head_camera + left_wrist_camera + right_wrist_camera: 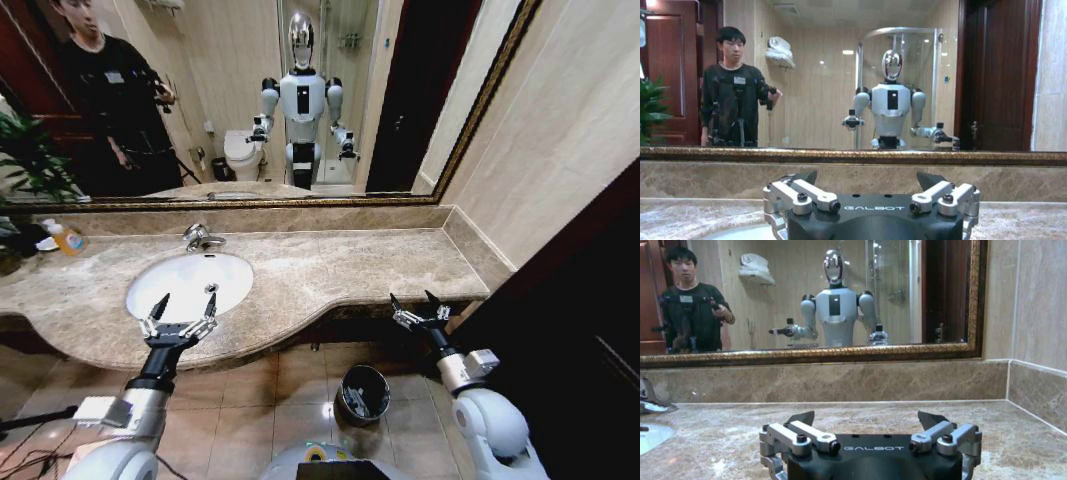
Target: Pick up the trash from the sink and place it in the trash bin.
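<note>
Head view had the left hand [184, 303] spread wide, grasping nothing, poised over the near rim of the white oval sink [189, 285] set in the beige-brown marble surface [340, 265]. Chrome faucet [200, 238] stood behind the basin. Trash not made out inside the sink, possibly too small to tell. Right hand [415, 305] was also released and empty, at the front edge of the surface, well right of the sink. Small round dark trash bin with shiny rim [363, 392] stood on the tiled floor [300, 385] below, between the two arms. An orange-liquid bottle [66, 238] sat at the far left of the surface. Left wrist view showed its hand's fingertips [807, 177] apart.
</note>
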Available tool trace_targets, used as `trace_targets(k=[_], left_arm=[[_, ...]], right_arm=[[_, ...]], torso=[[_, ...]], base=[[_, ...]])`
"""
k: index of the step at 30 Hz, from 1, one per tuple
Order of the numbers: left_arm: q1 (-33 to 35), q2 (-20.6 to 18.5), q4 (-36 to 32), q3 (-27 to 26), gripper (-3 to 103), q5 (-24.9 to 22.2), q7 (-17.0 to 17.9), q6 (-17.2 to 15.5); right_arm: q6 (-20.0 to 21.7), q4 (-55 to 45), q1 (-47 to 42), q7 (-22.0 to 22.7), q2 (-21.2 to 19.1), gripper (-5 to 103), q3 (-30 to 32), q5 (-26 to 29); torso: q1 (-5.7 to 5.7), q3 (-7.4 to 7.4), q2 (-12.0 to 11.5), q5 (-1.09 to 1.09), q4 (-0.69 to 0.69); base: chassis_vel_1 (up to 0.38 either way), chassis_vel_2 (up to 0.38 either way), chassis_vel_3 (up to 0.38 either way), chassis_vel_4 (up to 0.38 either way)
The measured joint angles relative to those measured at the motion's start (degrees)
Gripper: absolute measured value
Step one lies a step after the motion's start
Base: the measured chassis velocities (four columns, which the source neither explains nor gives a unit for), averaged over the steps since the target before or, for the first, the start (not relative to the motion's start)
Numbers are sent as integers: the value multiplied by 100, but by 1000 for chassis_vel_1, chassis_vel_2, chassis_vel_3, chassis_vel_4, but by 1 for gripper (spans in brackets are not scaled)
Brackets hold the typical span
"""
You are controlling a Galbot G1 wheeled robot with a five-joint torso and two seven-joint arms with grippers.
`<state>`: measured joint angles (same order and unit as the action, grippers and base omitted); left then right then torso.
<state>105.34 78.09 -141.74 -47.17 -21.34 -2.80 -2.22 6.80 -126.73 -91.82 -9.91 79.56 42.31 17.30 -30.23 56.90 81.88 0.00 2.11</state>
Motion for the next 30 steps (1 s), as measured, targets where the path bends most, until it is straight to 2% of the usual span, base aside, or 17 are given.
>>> trace_targets(k=[30], left_arm=[[0, 0, 0, 0, 100, 0, 0, 0]], right_arm=[[-13, 15, 0, 5, 1, 100, -3, -10]], torso=[[0, 0, 0, 0, 0]], base=[[0, 0, 0, 0]])
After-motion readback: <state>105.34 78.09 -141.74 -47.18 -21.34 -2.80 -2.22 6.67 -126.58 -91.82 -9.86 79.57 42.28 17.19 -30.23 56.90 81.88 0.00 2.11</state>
